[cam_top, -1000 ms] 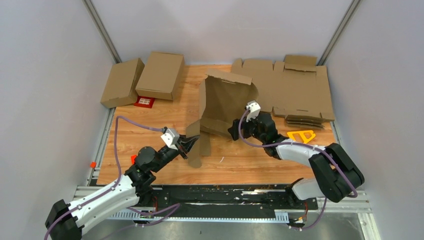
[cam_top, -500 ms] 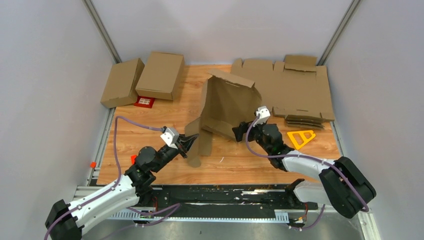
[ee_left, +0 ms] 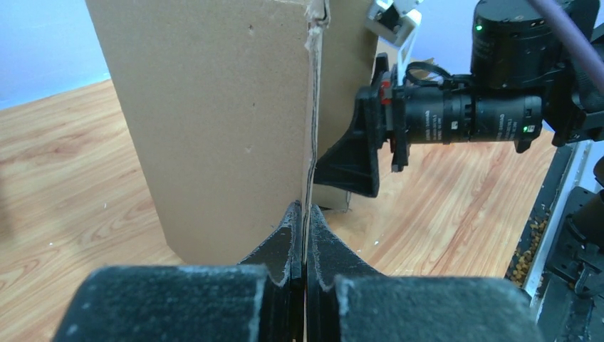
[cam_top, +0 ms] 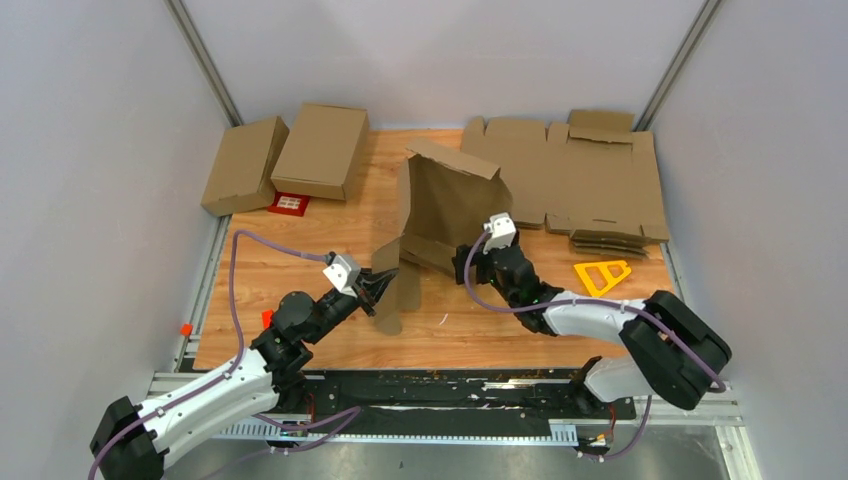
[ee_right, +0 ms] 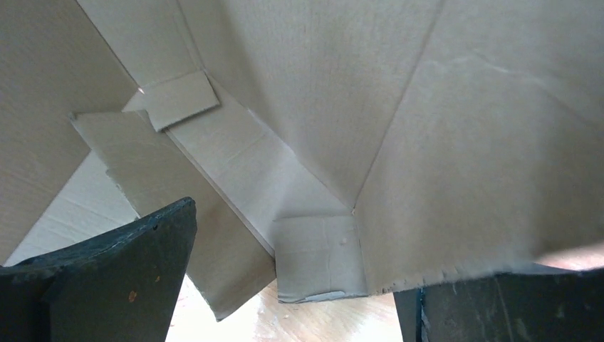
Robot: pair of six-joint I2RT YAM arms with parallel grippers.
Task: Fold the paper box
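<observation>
Leftward is where the right gripper (cam_top: 462, 265) has gone since half a second ago: it now sits tucked against the near foot of the paper box (cam_top: 445, 205), whose tall panel stands straighter than it did. Its fingers (ee_right: 121, 271) are spread wide apart. In the right wrist view the box's inner creases and small tabs fill the space between them, and a ragged lower panel edge runs just above the right-hand finger; whether it touches I cannot tell.

The left gripper (cam_top: 378, 290) has not shifted. Its fingers (ee_left: 285, 239) are pressed together on the thin edge of a low side flap, and the cardboard rises straight up out of the pinch in the left wrist view.

Half raised, the paper box stands in the middle of the wooden table (cam_top: 300, 250). One large panel is upright with its top flap bent over, and the pinched flap hangs down at the near left.

Beyond it, at the far right, lies a sheaf of flat cardboard sheets (cam_top: 590, 185). A yellow triangular frame (cam_top: 602, 272) lies near the right arm. Two closed cartons (cam_top: 320, 150) sit at the far left corner, a red card (cam_top: 290, 204) just beside them.
</observation>
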